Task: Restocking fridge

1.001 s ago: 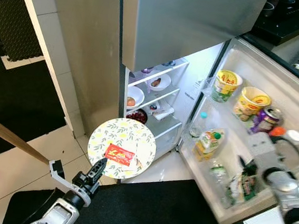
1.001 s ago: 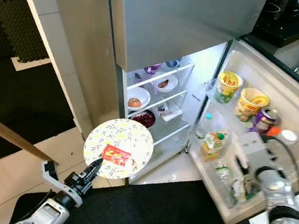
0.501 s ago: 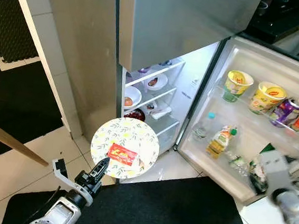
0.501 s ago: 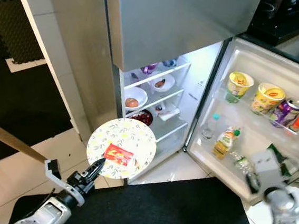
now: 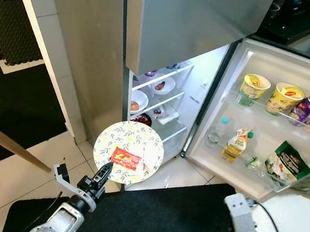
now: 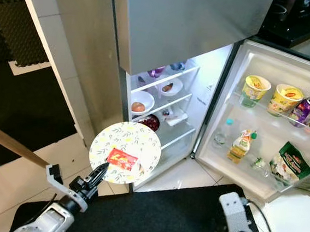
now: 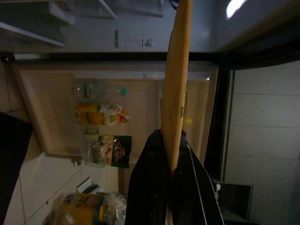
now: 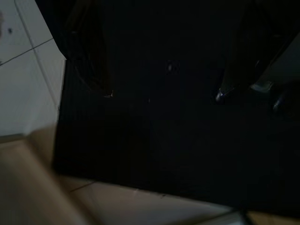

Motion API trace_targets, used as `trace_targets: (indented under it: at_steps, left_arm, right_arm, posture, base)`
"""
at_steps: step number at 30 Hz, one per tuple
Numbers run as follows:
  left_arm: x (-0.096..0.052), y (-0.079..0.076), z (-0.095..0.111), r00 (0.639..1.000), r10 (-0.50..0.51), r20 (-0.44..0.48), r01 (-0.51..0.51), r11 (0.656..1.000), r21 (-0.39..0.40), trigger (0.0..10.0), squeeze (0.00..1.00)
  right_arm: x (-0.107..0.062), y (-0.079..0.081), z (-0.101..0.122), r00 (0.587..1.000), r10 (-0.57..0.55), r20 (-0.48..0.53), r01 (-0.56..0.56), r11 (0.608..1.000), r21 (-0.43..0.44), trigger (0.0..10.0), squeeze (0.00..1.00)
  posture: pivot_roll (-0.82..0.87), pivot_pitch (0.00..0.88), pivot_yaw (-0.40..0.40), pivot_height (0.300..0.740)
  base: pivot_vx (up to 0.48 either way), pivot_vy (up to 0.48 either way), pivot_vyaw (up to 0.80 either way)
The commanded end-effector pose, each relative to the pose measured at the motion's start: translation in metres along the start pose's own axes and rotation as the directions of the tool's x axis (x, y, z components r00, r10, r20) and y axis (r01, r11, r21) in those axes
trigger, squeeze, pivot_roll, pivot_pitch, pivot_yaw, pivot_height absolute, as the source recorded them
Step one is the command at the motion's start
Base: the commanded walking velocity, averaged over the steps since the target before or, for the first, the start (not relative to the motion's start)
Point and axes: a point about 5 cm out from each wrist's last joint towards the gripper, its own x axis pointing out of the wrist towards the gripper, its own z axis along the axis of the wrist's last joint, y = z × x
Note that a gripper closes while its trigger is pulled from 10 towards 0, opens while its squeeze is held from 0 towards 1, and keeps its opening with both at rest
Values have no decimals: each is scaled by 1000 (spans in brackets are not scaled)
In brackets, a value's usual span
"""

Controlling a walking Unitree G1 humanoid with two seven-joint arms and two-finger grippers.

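Left gripper is clamped on the near rim of the plate, a red packet lying on it just past the fingertips. Right gripper hangs low over the black mat, fingers spread wide and empty. Beyond the plate the fridge stands open, its door shelves stocked.

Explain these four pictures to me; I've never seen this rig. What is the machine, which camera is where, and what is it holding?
This is a two-armed robot restocking a fridge. The two wide pictures come from its head, looking down; the other two come from cameras on its wrists. Its left hand is shut on the edge of a patterned plate carrying a red packet, in front of the open fridge. The door shelves hold cups, a can, bottles and a green bag. The right hand hangs open over the black mat.
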Motion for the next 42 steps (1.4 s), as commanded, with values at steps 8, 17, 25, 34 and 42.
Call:
trace_targets:
  at_steps: [8, 17, 25, 34, 42]
  left_arm:
    - [3, 3, -9, 1000, -7, 23, 8, 1000, -14, 10000, 0]
    - [2, 1, -8, 999, -27, 40, 27, 1000, -9, 10000, 0]
    - [0, 2, -10, 999, -27, 45, 27, 1000, -13, 10000, 0]
    - [2, 2, -14, 999, -35, 35, 36, 999, -22, 10000, 0]
    - [3, 1, -14, 999, -38, 36, 38, 999, -21, 10000, 0]
  right_arm:
    - [-10, 25, -48, 983, 44, -179, -45, 999, -3, 10000, 0]
    - [-22, 36, -76, 961, 44, -275, -40, 999, 18, 10000, 0]
    - [-32, 39, -95, 942, 50, -333, -40, 998, 37, 10000, 0]
    - [-32, 37, -95, 937, 62, -343, -70, 997, -12, 10000, 0]
    - [-32, 35, -94, 937, 69, -343, -79, 997, -16, 10000, 0]
  posture:
    - [-47, 108, -4, 740]
    - [-43, 105, -4, 740]
    - [-41, 104, -7, 740]
    - [-48, 97, -8, 740]
    - [-48, 97, -8, 740]
  base:
    - [0, 0, 742]
    - [0, 0, 0]
    - [0, -329, 0]
    - [0, -465, 86]
    - [0, -463, 773]
